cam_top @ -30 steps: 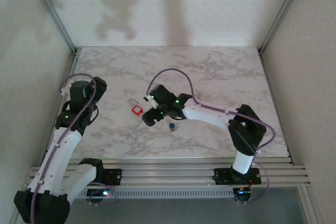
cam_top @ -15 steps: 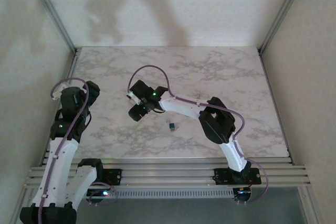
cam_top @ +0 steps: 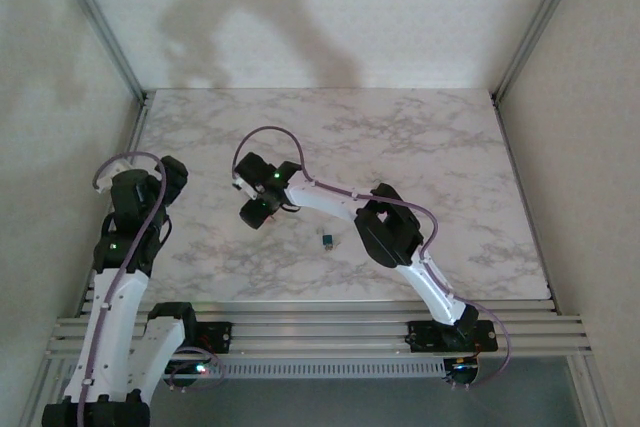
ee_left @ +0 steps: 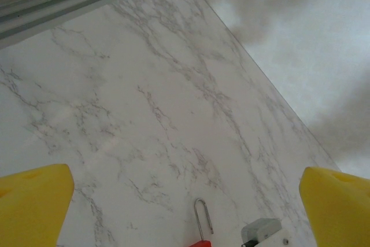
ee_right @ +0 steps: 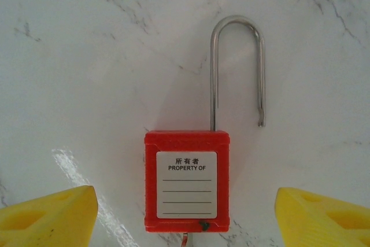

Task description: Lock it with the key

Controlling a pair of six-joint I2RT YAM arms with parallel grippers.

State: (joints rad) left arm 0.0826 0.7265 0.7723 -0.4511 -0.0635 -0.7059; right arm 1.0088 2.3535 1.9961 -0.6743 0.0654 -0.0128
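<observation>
Top cam high above table (cam_top: 450,137); R wrist close over padlock (ee_right: 187,183) (L shares it, seemingly farther).

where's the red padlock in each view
top external: hidden beneath the right gripper, left of centre on the marble table.
left wrist: the padlock sits at the bottom edge, just right of centre, its shackle pointing up.
right wrist: low centre, between the yellow fingers, shackle open.
shared landmark: the silver shackle, seen in both wrist views.
</observation>
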